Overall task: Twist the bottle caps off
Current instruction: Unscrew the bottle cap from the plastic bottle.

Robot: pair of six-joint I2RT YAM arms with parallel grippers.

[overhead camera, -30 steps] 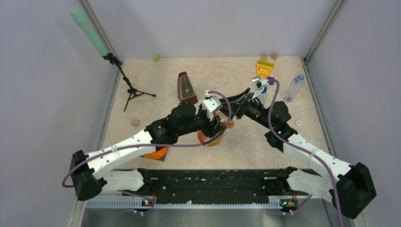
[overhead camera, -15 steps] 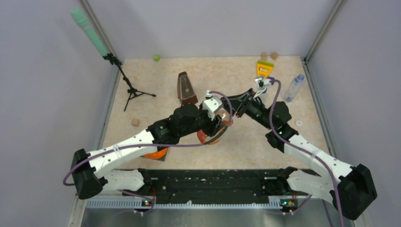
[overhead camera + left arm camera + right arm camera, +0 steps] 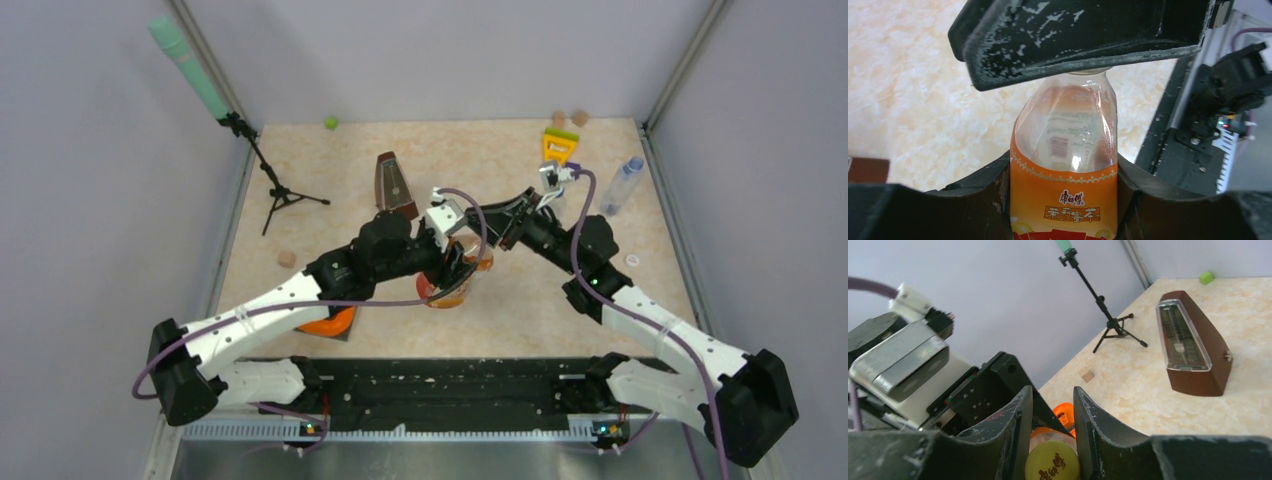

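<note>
The squat orange-labelled bottle (image 3: 1063,165) is held tilted in the air with my left gripper (image 3: 1063,172) shut on its body, one finger at each side. In the top view this bottle (image 3: 452,283) is above mid-table between both arms. My right gripper (image 3: 1053,405) reaches its neck from the side and is shut on the yellow cap (image 3: 1052,462), which is pinched between both fingers. From the left wrist view the right gripper's black finger (image 3: 1083,35) hides the cap. A slim clear bottle (image 3: 620,187) lies at the far right, and a small white cap (image 3: 632,260) lies loose near it.
A brown metronome (image 3: 395,187) stands behind the left gripper. A small tripod (image 3: 280,192) is at the back left, a green block (image 3: 330,123) by the back wall, a yellow tool (image 3: 560,145) at the back right. An orange object (image 3: 330,323) lies under my left forearm.
My right gripper has closed from partly open onto the yellow cap. The left arm stayed in place while keeping its hold on the bottle.
</note>
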